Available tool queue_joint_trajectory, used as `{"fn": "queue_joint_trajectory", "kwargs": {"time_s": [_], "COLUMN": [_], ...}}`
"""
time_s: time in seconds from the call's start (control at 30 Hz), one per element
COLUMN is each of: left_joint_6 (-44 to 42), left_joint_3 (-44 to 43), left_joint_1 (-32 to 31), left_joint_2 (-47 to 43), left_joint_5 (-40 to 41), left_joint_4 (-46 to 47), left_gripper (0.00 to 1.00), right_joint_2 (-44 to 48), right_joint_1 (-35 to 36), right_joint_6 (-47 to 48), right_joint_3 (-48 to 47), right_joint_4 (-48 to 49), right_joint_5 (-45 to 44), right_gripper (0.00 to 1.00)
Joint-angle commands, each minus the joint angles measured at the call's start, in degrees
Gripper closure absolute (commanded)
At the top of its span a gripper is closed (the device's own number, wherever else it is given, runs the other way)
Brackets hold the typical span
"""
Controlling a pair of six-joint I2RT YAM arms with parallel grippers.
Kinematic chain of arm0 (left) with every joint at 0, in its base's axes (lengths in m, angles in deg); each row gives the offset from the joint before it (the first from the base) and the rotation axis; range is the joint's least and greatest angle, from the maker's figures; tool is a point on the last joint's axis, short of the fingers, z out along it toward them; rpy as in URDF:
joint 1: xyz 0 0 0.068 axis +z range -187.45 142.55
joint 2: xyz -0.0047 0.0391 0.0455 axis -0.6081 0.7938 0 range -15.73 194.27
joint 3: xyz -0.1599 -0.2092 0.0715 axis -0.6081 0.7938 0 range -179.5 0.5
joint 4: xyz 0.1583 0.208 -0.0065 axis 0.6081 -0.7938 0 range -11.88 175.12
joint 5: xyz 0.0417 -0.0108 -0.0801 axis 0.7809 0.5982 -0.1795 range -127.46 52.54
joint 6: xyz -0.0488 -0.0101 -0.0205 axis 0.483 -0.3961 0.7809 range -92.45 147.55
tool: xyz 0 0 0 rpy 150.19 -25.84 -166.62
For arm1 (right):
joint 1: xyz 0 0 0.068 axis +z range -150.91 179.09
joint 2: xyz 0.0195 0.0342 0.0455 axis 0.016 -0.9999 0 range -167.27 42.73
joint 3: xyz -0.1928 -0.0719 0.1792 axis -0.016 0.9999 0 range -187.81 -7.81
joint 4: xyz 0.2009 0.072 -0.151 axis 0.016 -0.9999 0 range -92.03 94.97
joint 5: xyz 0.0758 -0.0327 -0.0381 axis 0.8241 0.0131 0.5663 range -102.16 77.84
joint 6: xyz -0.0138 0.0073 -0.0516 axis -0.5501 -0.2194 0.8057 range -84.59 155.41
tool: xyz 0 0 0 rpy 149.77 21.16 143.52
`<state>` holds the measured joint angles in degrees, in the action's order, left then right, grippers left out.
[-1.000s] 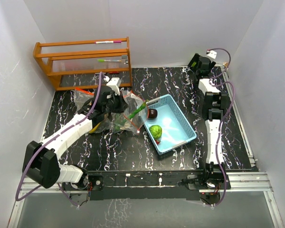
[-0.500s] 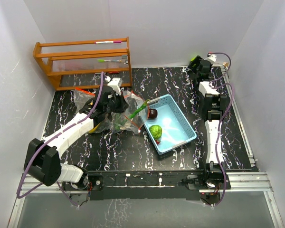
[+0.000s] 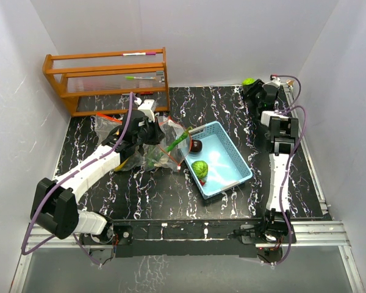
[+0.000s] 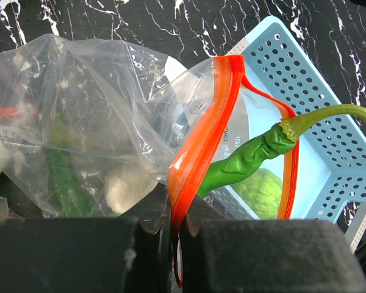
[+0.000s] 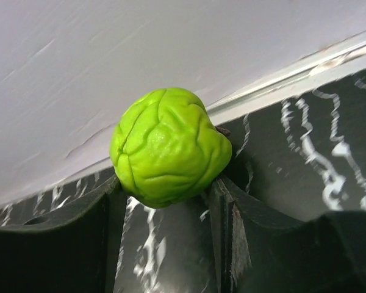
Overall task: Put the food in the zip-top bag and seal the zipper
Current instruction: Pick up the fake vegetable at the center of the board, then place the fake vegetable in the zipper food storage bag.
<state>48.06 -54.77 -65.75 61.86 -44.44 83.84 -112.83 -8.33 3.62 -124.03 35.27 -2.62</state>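
Observation:
My left gripper (image 4: 175,213) is shut on the red-orange zipper (image 4: 204,140) of the clear zip-top bag (image 4: 97,104), holding its mouth up beside the blue basket (image 3: 232,152). A long green pepper (image 4: 256,152) pokes out of the mouth. The bag (image 3: 158,149) holds green and pale food. At the back right, by the wall, my right gripper (image 5: 168,189) is shut on a lime-green ball (image 5: 169,146), with a finger on each side; the top view shows the ball (image 3: 248,82) there too. In the basket lie a dark purple ball (image 3: 196,146), a second lime-green ball (image 3: 199,168) and a little red piece (image 3: 202,182).
A wooden rack (image 3: 107,79) stands at the back left. A second clear bag (image 3: 110,122) lies crumpled left of the held one, under my left arm. White walls close in the table on three sides; the right gripper is close to the back wall.
My right gripper has closed on the lime-green ball. The left gripper and the bag have stayed where they were.

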Motion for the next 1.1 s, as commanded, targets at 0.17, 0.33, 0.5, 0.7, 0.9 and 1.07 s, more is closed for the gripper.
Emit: {"fn": "queue_joint_trajectory", "kwargs": {"time_s": [0.17, 0.33, 0.5, 0.7, 0.9, 1.07], "left_joint_6": [-0.38, 0.26, 0.41, 1.86, 4.13, 4.76], "left_joint_3": [0.74, 0.68, -0.29, -1.25, -3.62, -4.76], "left_joint_1": [0.17, 0.17, 0.17, 0.17, 0.17, 0.17], "left_joint_2": [-1.56, -0.46, 0.36, 0.55, 0.44, -0.87], "left_joint_5": [1.69, 1.96, 3.58, 6.13, 3.12, 0.61], "left_joint_4": [0.88, 1.13, 0.32, -1.72, -3.92, -5.21], "left_gripper": [1.0, 1.0, 1.0, 1.0, 1.0, 1.0], "right_joint_2": [20.28, 31.86, 43.86, 62.37, 82.01, 92.55], "right_joint_1": [0.31, 0.31, 1.96, 8.49, 17.04, 23.4], "right_joint_6": [-7.2, -10.42, -15.46, -13.12, 0.2, 6.91], "right_joint_3": [23.01, 38.23, 51.45, 63.62, 69.0, 70.48], "right_joint_4": [19.29, 26.24, 32.79, 29.22, 5.19, -9.69], "right_joint_5": [15.6, 21.11, 29.05, 34.52, 31.12, 28.24], "right_gripper": [0.89, 0.89, 0.9, 0.89, 0.89, 0.89]}}
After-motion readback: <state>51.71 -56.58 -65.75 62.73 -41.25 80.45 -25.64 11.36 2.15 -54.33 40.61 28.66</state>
